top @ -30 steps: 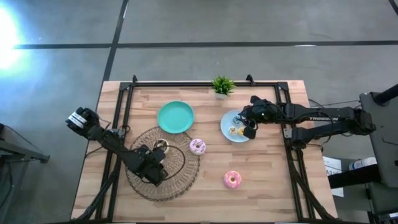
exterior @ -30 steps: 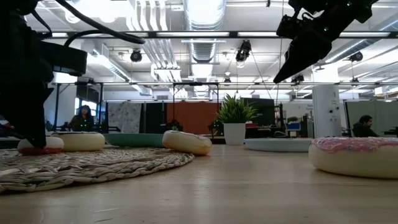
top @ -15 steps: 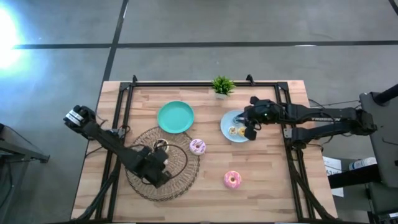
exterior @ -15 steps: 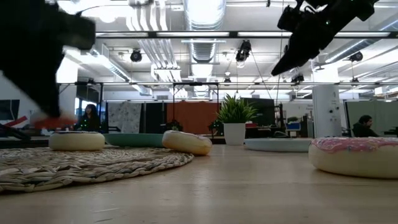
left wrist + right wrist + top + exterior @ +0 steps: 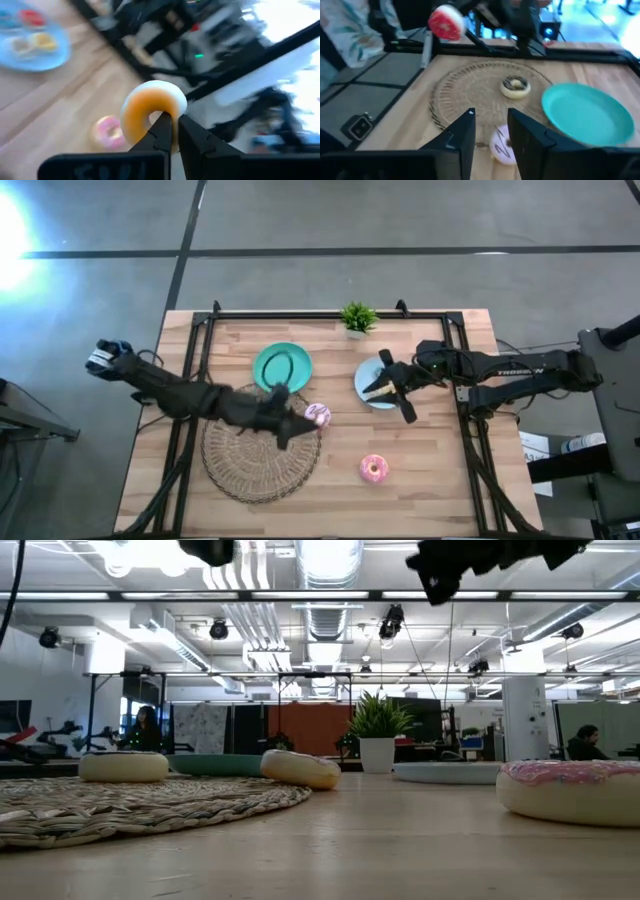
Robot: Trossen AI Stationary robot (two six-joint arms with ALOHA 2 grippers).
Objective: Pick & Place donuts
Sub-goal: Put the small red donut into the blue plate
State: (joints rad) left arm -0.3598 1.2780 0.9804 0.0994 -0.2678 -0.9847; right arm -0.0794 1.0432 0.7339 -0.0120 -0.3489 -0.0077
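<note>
— What lies nearest you?
— The bright pink donut (image 5: 374, 468), alone on the surface (image 5: 440, 480). Past it, your left tool (image 5: 174, 120) is clamped on a tiny orange donut (image 5: 150, 111), raised beside the pale sprinkled donut (image 5: 318, 415).
— And farther back?
— Your right tool (image 5: 491, 114) hangs by the light-blue plate (image 5: 364, 383), fingers apart, holding nothing.

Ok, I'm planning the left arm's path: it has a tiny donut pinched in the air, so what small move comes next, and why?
Probably carry the tiny donut toward the light-blue plate, stopping short of it. The left end effector is shut on it, other tiny donuts lie on that plate, and the open right end effector hovers by the plate.
</note>
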